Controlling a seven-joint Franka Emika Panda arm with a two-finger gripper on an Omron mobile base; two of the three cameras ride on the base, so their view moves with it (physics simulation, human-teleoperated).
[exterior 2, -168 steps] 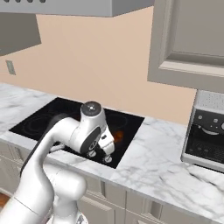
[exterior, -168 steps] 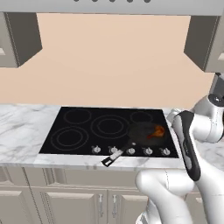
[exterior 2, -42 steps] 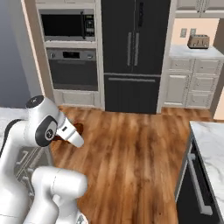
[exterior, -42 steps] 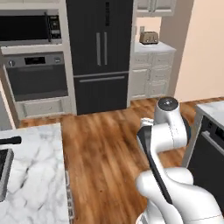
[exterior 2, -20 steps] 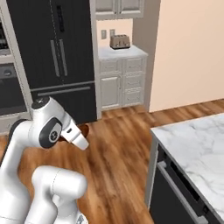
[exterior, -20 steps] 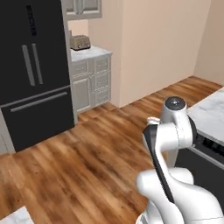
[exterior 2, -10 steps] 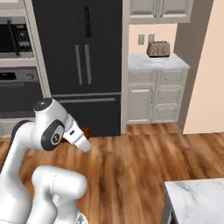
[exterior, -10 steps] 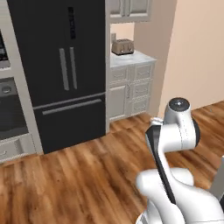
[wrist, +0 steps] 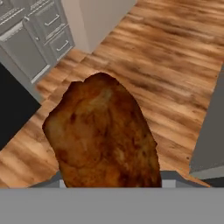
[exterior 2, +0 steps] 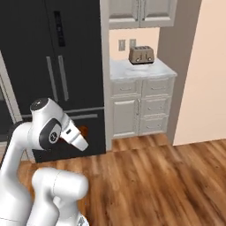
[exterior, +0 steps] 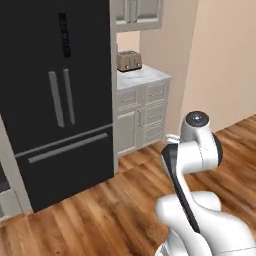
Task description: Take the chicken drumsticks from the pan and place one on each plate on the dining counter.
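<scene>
One golden-brown chicken drumstick [wrist: 103,135] sits close in front of the hand camera, above the wooden floor [wrist: 175,65]. My gripper [exterior 2: 82,135] is shut on this drumstick [exterior 2: 83,131], a small orange spot at the hand's tip, held at about chest height in front of the black fridge. The meat hides the fingertips in the hand view. The pan, the plates and the dining counter are out of view.
A tall black fridge [exterior: 55,100] stands to the left. Beside it is a white cabinet [exterior 2: 141,106] with a marble top and a toaster [exterior 2: 141,54]. A beige wall [exterior: 225,65] rises on the right. Wooden floor [exterior 2: 154,185] lies ahead.
The base has kept driving and turning, so the fridge and toaster cabinet have slid across both base views. The drumstick stays in the gripper, and the arm's pose is unchanged.
</scene>
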